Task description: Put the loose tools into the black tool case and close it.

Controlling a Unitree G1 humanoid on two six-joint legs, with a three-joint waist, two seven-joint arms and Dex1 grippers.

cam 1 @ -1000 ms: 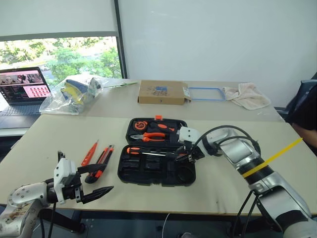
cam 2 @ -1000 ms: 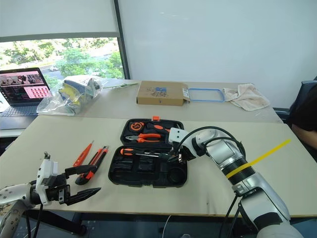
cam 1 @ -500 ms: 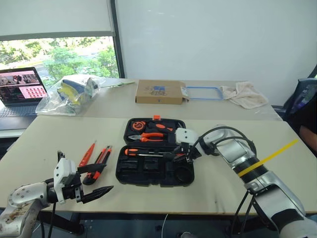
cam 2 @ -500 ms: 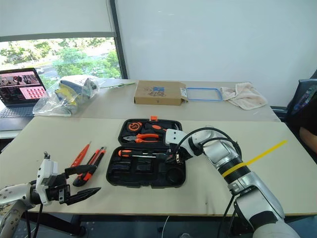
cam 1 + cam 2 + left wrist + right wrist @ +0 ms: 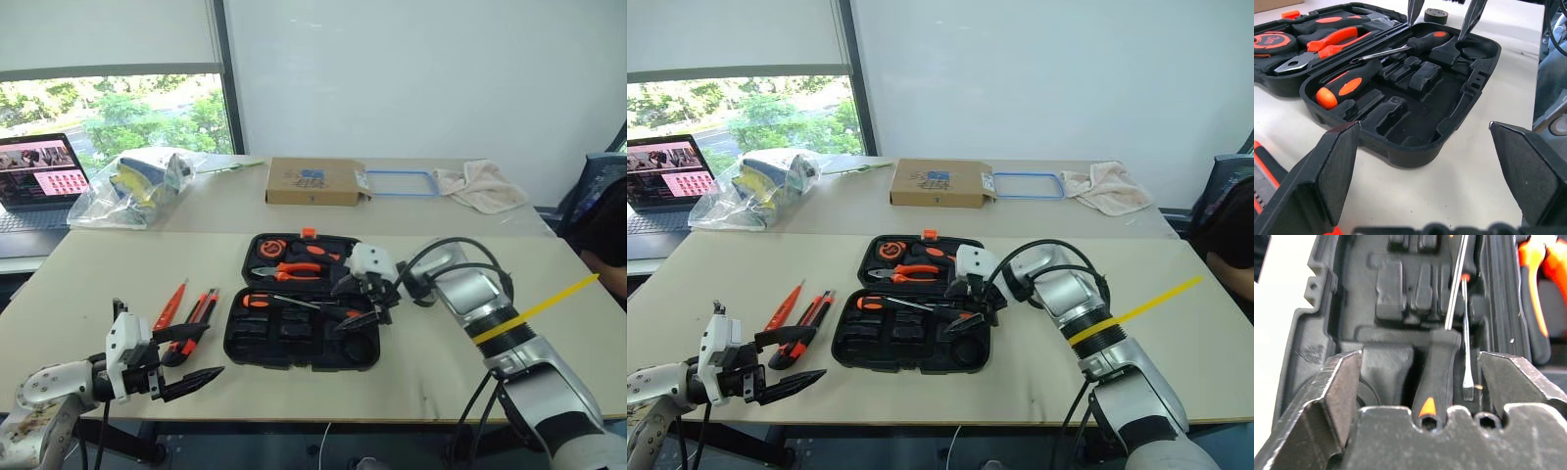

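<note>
I read the black tool case as lying open at the centre of the near table, with its lid half at 12 o'clock and its tray half toward me. Two screwdrivers already lie in the tray, one with its handle at the 9 o'clock end and one with its handle at the 3 o'clock end, shafts crossing near the middle. The right claw hangs just above the 3 o'clock end of the tray with its jaws spread wide and nothing between them; the right wrist view shows a black handle with an orange mark lying free in the gap below. The remaining loose tools sit at 9 o'clock from the case: the slim orange tester and the orange-black knife, side by side, long axes running from 7 o'clock to 1 o'clock. The small tape roll rests on the table just beyond the far edge of the case, seen in the left wrist view. The left claw is wide open and empty, at 6 o'clock from the knife and near it. My judgement: the left arm is much the nearer one for the next pick, and its jaws should close across the knife's long axis.
</note>
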